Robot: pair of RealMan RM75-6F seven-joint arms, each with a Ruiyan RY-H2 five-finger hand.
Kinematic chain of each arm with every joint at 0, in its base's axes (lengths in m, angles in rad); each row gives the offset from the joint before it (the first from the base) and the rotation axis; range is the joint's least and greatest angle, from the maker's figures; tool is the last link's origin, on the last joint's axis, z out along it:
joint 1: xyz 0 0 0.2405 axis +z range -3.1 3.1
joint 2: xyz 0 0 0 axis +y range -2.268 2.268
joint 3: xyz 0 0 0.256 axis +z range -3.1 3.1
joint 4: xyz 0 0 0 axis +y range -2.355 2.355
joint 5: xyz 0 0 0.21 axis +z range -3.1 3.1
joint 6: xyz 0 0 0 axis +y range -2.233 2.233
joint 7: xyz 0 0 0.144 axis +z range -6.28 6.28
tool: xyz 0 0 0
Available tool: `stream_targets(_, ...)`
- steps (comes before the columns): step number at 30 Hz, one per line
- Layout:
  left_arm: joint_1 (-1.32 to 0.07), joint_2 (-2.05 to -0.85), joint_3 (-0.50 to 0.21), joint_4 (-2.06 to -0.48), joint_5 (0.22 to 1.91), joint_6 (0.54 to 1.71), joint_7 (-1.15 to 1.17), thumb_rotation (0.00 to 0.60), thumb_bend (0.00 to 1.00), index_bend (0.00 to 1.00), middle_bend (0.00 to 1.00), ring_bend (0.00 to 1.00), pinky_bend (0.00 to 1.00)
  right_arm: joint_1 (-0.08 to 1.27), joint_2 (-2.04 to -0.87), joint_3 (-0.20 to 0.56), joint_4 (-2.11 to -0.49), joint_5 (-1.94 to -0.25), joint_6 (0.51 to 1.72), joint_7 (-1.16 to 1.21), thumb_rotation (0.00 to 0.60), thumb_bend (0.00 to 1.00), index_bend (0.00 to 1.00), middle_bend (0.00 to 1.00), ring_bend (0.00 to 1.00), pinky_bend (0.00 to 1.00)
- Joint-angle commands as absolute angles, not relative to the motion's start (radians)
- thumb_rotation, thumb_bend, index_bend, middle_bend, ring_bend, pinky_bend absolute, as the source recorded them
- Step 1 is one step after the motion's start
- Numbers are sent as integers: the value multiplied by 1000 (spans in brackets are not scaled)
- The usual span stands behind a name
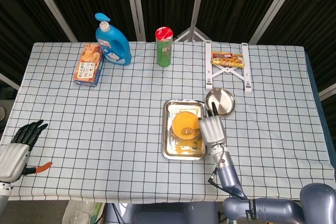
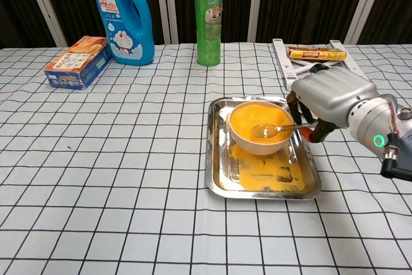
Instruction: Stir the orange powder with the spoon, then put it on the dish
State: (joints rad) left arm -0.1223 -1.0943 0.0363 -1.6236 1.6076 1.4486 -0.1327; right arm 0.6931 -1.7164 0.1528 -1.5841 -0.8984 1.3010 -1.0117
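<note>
Orange powder [image 2: 261, 120] fills a white bowl [image 2: 248, 143] that stands on a steel tray [image 2: 215, 178] near the middle of the checked tablecloth [image 2: 129, 159], with more powder spilled on the tray floor in front of the bowl. A spoon [image 2: 265, 131] rests with its scoop in the powder, and the right hand [image 2: 328, 98] just right of the tray holds its handle, fingers closed around it. At the near left edge of the table, the left hand [image 1: 18, 148] hovers with dark fingers spread, holding nothing. Just beyond the right hand sits a round steel dish [image 1: 220, 101]. Farther back, a white stand [image 2: 309, 62] carries a snack bar [image 2: 315, 53]. Along the far side stand a green can [image 2: 208, 24], a blue bottle [image 2: 125, 17] and an orange box [image 2: 77, 62].
</note>
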Motion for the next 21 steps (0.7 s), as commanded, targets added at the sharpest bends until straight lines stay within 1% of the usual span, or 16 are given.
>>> stream_targets(1, -122, -1094, 36, -1624, 1608, 1449, -133, 600, 0, 0, 0, 0, 0, 693, -1716, 153, -1584, -901, 1302, -1011, 600, 519, 585, 553, 264, 0)
stream_targets(6, -122, -1095, 36, -1623, 1608, 1448, -133, 600, 0, 0, 0, 0, 0, 692, -1713, 155, -1586, -909, 1306, -1008, 600, 527, 611, 574, 287, 0)
stream_targets(13, -123, -1095, 36, -1624, 1608, 1448, -131, 600, 0, 0, 0, 0, 0, 693, -1703, 156, -1594, -919, 1310, -1013, 600, 562, 630, 585, 290, 0)
stream_targets(16, -122, -1095, 37, -1624, 1608, 1448, -131, 600, 0, 0, 0, 0, 0, 696, -1697, 156, -1600, -923, 1314, -1023, 600, 606, 631, 587, 290, 0)
stream_targets(18, -123, -1095, 37, -1624, 1608, 1448, -131, 600, 0, 0, 0, 0, 0, 698, -1691, 159, -1609, -923, 1316, -1032, 600, 659, 638, 593, 290, 0)
stream_targets(21, -123, -1094, 37, -1625, 1608, 1448, -131, 600, 0, 0, 0, 0, 0, 703, -1682, 164, -1624, -922, 1321, -1050, 600, 706, 656, 604, 290, 0)
